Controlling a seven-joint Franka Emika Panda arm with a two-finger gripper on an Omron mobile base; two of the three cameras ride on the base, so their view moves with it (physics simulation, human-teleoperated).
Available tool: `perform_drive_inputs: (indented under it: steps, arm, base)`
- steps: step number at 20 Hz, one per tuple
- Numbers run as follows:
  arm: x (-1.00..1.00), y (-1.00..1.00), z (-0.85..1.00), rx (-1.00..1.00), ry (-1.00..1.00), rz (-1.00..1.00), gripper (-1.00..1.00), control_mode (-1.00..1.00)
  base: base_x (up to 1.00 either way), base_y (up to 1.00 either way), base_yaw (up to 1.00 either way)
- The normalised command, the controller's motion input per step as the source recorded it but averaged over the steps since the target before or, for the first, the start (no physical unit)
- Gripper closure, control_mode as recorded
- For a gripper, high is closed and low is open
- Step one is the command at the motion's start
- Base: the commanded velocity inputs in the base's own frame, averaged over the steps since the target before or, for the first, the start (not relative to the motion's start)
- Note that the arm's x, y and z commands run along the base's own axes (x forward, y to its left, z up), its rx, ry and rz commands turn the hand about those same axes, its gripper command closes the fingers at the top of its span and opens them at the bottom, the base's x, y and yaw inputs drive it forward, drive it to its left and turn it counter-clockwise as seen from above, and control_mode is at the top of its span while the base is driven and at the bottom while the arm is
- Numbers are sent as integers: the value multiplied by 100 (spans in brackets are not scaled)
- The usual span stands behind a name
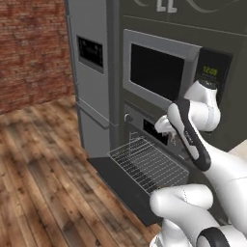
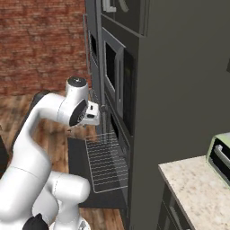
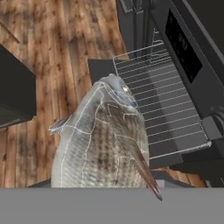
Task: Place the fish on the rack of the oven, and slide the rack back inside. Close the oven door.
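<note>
Held close in the clamped jaws, the fish (image 3: 103,144) hangs above the pulled-out rack (image 3: 162,109) and open oven door (image 1: 123,185).

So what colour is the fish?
The fish is silvery grey with fine scale lines and brownish fins, clearest in the hand view.

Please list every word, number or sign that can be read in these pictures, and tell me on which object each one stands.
Only the microwave's clock can be read.
Small greenish display on the silver-framed microwave's dark keypad panel: lit characters, reading 12:00.
Pale curved marks on the dark cabinet panel above the microwave: cut off by the picture edge, not legible.
Dark display window on the large dark grey oven's control strip: no readable characters.
</note>
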Motion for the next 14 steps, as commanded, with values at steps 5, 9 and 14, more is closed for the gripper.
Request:
perform_drive_inputs:
  steps: [5, 9, 14]
  arm:
    - [33, 0, -29, -16, 0, 6, 100, -100]
    - [61, 0, -55, -21, 0, 2, 100, -100]
    - [50, 6, -73, -21, 0, 0, 100, -100]
  base:
    - [4, 0, 2]
    - [0, 0, 0]
    - [0, 0, 0]
